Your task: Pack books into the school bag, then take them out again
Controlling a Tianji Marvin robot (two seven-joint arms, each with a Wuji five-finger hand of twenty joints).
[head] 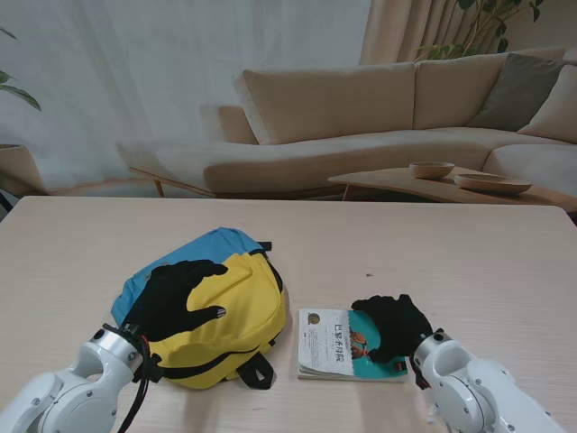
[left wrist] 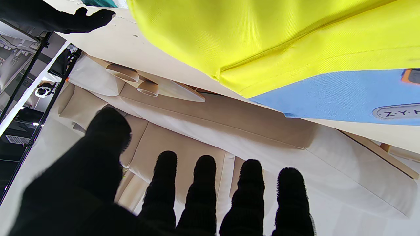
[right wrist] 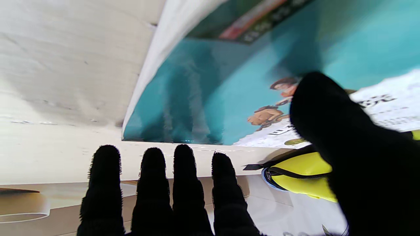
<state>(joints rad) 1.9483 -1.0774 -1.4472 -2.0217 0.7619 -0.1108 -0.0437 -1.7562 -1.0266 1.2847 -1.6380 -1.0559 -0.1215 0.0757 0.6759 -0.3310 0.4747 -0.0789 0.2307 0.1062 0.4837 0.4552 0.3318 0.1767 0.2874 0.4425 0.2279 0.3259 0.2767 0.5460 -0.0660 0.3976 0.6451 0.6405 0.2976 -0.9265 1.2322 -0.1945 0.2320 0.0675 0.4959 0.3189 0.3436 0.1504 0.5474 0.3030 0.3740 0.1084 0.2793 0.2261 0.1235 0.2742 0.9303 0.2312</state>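
Stand view: right hand (head: 390, 327) spread flat over teal end of book (head: 350, 344), at five o'clock on table (head: 451, 244); nothing gripped. Left hand (head: 176, 298) splayed atop yellow school bag (head: 221, 311), at seven o'clock, holding nothing. Book just beside bag, long axis running three to nine. Left wrist view: fingers (left wrist: 203, 190) extended, apart, over bag. Right wrist view: fingertips (right wrist: 183, 170) past book's far edge, thumb across cover. Right hand nearer; likely step, gripping book.
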